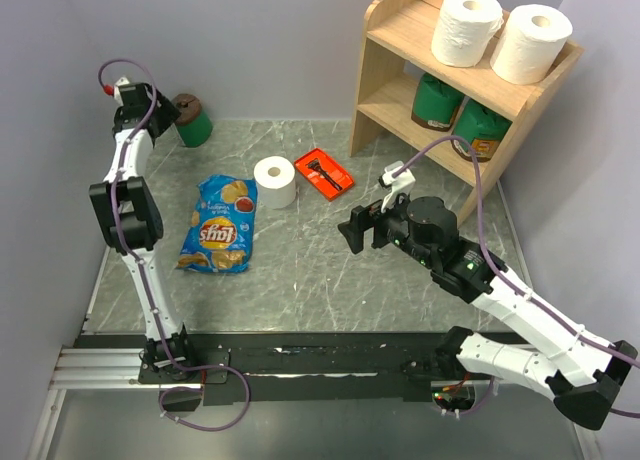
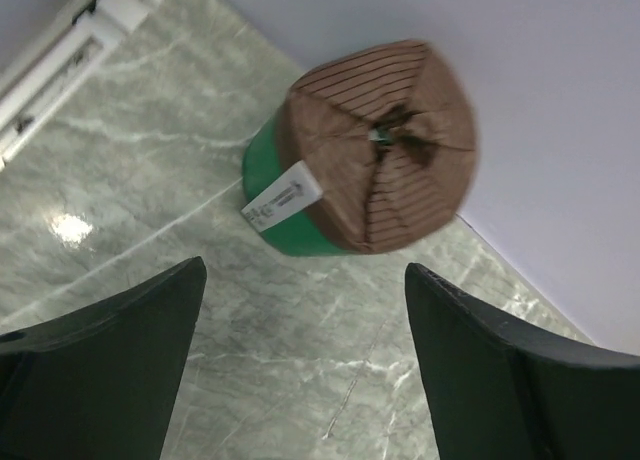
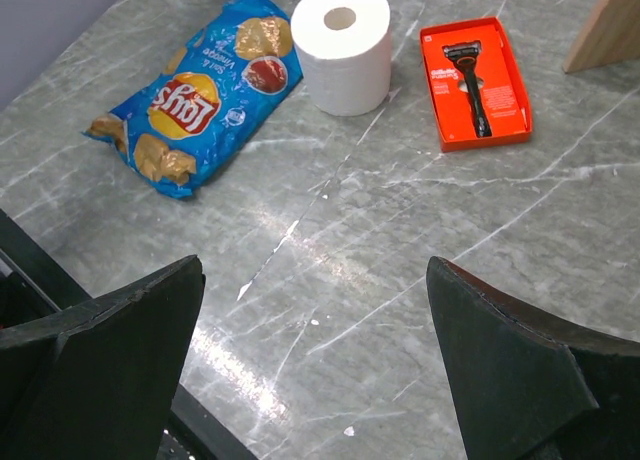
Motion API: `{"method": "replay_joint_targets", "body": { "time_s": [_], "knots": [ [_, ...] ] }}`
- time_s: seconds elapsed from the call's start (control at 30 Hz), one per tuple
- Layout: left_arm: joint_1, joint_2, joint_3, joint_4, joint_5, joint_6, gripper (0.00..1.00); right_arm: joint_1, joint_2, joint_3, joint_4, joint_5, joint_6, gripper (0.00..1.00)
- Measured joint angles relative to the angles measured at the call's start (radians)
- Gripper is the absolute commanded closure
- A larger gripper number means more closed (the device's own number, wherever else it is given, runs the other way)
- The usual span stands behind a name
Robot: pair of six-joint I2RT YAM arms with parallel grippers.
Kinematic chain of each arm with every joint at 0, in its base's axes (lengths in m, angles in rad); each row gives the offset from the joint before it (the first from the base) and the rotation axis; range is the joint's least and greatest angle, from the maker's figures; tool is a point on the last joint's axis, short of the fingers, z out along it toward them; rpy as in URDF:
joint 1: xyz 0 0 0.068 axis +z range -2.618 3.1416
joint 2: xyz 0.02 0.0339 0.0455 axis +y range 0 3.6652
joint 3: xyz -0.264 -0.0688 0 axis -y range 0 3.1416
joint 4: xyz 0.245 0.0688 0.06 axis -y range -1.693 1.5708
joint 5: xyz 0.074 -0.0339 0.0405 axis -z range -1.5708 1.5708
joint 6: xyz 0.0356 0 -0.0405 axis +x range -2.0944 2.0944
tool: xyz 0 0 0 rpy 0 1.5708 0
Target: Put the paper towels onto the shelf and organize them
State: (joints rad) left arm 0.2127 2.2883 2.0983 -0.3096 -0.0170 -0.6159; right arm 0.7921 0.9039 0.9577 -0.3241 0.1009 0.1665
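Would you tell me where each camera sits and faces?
Top: above and behind, looking down on table and shelf; left arm, right arm show.
Left wrist: on left arm, looking down at green canister; open left claw frames it.
Right wrist: on right arm, facing roll, chips, razor; open right claw shows.
Shared: top and right wrist both see those three.

Three paper towels (image 1: 275, 181): two upper right, one centre. Three green canisters (image 1: 193, 120): two right, one upper left. One chip bag (image 1: 220, 223), one razor pack (image 1: 323, 172), one shelf (image 1: 405, 25).
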Motion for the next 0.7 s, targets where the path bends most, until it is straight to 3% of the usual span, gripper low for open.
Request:
{"method": "replay_joint_targets", "body": {
  "time_s": [0.7],
  "knots": [
    [0.006, 0.185, 0.086, 0.160, -0.004, -0.177, 0.05, 0.000, -0.032, 0.013, 0.002, -0.019, 0.000, 0.02]
  ]
}}
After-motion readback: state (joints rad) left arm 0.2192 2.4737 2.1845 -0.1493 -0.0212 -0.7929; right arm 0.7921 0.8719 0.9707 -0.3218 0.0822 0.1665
